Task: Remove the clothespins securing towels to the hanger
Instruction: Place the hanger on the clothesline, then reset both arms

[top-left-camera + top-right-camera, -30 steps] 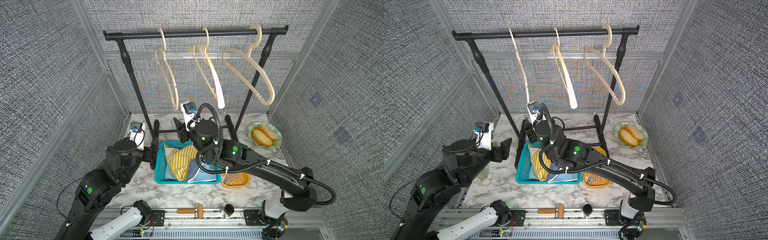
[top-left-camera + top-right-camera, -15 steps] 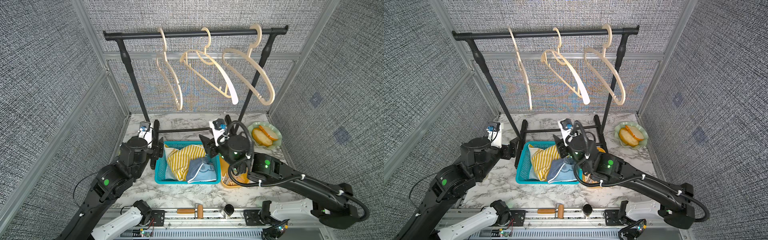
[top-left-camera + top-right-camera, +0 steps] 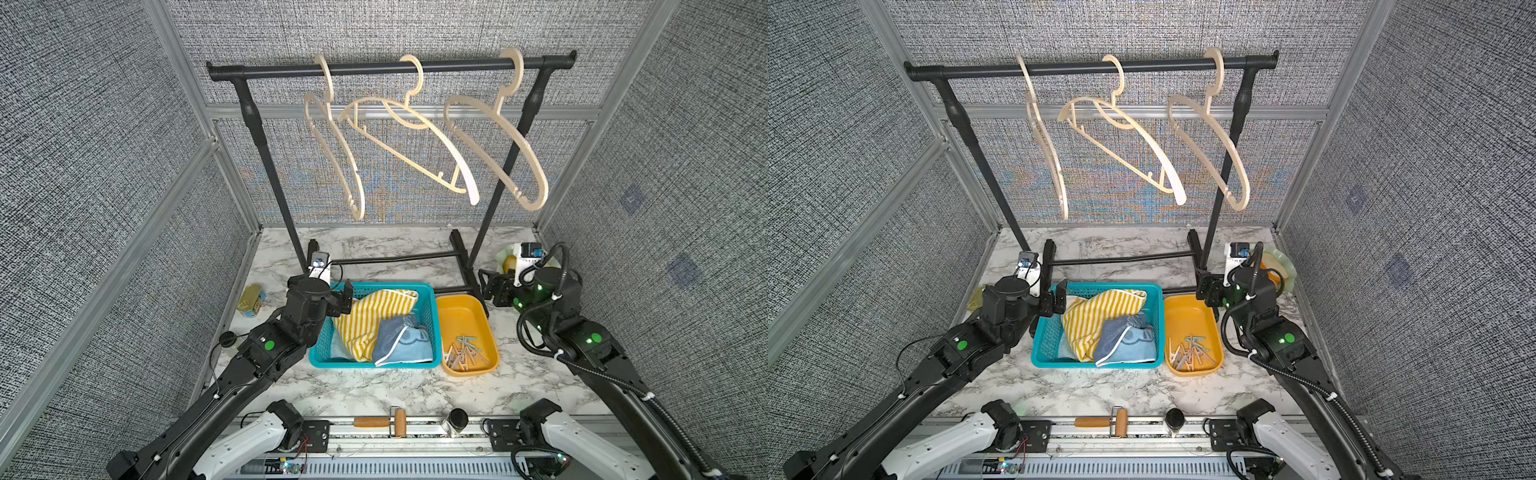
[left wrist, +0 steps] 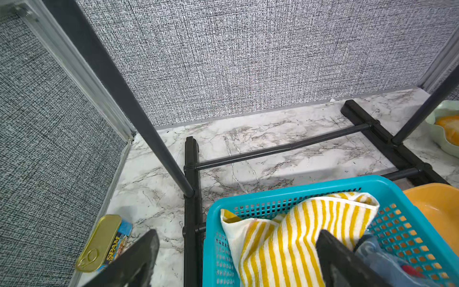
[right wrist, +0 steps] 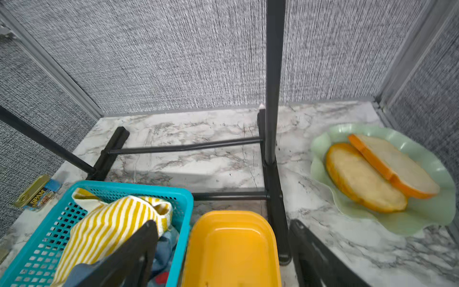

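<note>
Three bare beige hangers hang on the black rail; the middle hanger [image 3: 473, 193] is turned sideways. No towel is on any of them. The yellow-striped towel [image 3: 374, 316] and a dark blue towel [image 3: 397, 334] lie crumpled in the teal basket [image 3: 430, 307]. Several pale clothespins [image 3: 463, 353] lie in the orange tray [image 3: 461, 307]. My left gripper [image 3: 344, 297] hovers open and empty at the basket's far left corner, and the left wrist view shows it [image 4: 237, 234] over the striped cloth. My right gripper [image 3: 492, 286] stands open and empty beyond the tray, by the rack's right foot.
The rack's black posts and floor bars [image 3: 395, 258] stand behind the basket. A Spam can [image 3: 251, 300] lies at the left wall. A green plate [image 5: 422, 218] with bread slices sits at the back right. A roller [image 3: 399, 422] and a small jar [image 3: 457, 419] rest at the front rail.
My right arm pulled back from over the basket to the right side, and the left arm moved in to the basket's corner. Both grippers opened wider. The middle hanger swung sideways.
</note>
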Robot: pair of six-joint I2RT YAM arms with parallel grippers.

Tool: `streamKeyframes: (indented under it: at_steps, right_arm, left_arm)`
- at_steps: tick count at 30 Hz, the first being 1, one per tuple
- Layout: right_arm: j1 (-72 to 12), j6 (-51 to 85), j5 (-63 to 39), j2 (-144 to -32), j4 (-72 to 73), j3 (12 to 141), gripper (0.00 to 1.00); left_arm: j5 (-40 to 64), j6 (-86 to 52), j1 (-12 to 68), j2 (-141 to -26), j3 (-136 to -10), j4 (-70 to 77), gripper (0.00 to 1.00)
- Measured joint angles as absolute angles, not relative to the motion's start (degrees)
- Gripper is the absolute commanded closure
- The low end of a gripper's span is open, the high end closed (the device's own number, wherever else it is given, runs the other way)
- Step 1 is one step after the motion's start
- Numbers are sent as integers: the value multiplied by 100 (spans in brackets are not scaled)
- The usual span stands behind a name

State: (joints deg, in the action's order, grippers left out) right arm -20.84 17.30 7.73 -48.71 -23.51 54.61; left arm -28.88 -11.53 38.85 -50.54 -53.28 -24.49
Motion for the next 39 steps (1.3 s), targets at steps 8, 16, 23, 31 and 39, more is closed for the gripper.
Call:
streamKeyframes:
  at_steps: [8,16,23,31,39]
  right_arm:
    - [-864,1778,366,-5089,-2161,4711,6]
    - [-447,1245,1083,-5428,-679,3267,7]
    - [-386,626,1549,-6370,1433,2268,7]
    - [-386,163,1577,-7736,4143,1649,6]
    - [-290,-12,1542,-8838,5951,1413,5]
  left_arm:
    - [-2119,-1424,2171,-4864,-4187,-1164,1]
    - [-1721,-1352,1284,-5000,-2880,576,0]
    - [-1994,-1024,1175,-5625,-2150,2423,1]
    - [-2257,-314,1044,-6230,-1481,4200,0]
    - [-2314,189,884,-7013,-926,5675,0]
